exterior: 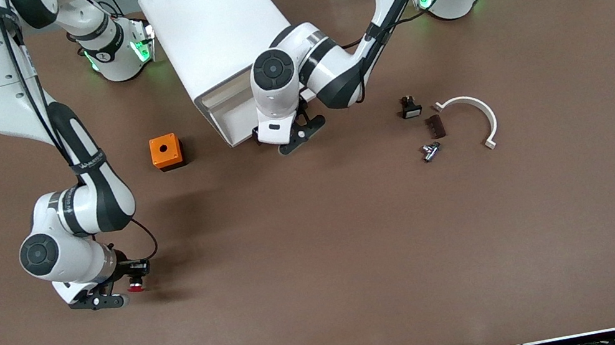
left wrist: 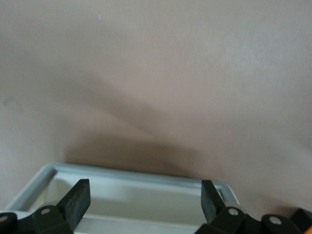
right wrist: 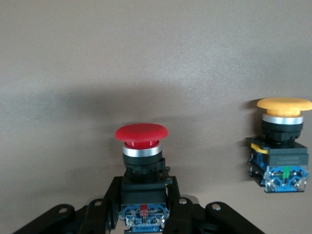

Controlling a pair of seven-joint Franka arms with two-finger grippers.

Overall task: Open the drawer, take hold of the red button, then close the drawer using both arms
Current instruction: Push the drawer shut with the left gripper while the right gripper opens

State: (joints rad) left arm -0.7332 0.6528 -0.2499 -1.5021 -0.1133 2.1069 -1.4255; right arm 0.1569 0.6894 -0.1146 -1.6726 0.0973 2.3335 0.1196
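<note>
The button point(right wrist: 141, 146), with a red cap, a black body and a blue rear block, sits cap outward between the fingers of my right gripper point(right wrist: 144, 190), which is shut on its body. In the front view that gripper point(exterior: 126, 291) holds the button point(exterior: 135, 285) low over the table at the right arm's end. My left gripper point(exterior: 301, 134) is at the front of the white drawer cabinet point(exterior: 221, 42). It stands open, its fingers point(left wrist: 78, 200) wide apart over the drawer's pale rim point(left wrist: 146, 175). The part of the drawer's inside that shows holds nothing.
An orange box with a hole point(exterior: 166, 152) stands beside the cabinet, toward the right arm's end. A yellow-capped button point(right wrist: 282, 146) shows in the right wrist view. A small black part point(exterior: 410, 108), a brown block point(exterior: 435, 126), a metal piece point(exterior: 431, 151) and a white curved part point(exterior: 477, 114) lie toward the left arm's end.
</note>
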